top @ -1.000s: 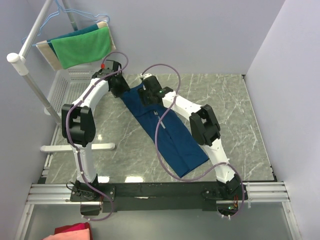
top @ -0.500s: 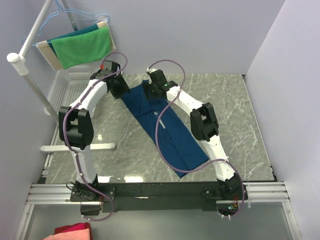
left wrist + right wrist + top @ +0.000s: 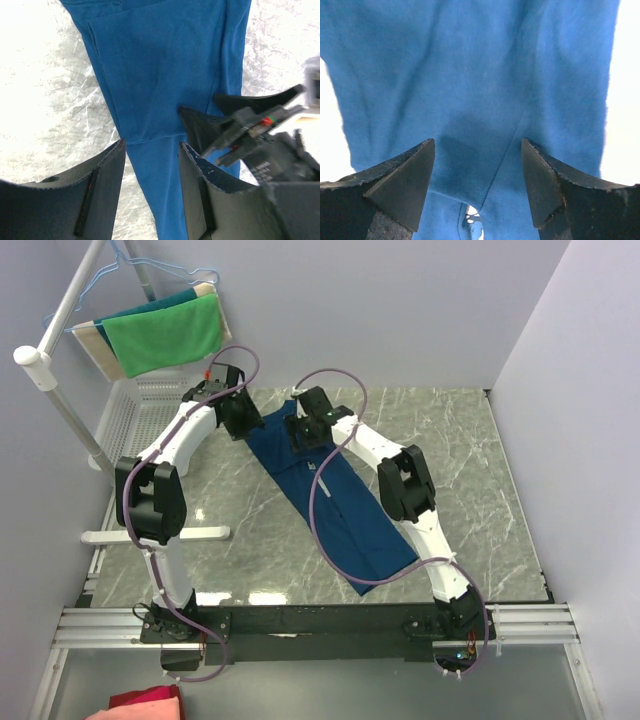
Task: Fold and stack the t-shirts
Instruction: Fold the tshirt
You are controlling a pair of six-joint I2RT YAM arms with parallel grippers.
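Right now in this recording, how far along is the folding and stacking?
Done: the navy t-shirt lies on the table, already folded lengthwise into a long narrow strip. In hand: the left gripper and the right gripper are both open over its far end, with nothing pinched. Left: the crosswise folds and the stacking; a small stack of red and pink cloth is visible.

We noted that the t-shirt (image 3: 360,525) was navy blue, the table (image 3: 470,470) grey marble veined white, the towel (image 3: 165,332) plain green, the left arm (image 3: 185,435) and right arm (image 3: 365,445) white with black joints, the cables (image 3: 318,530) purple, and the cloth (image 3: 145,702) red and pink.
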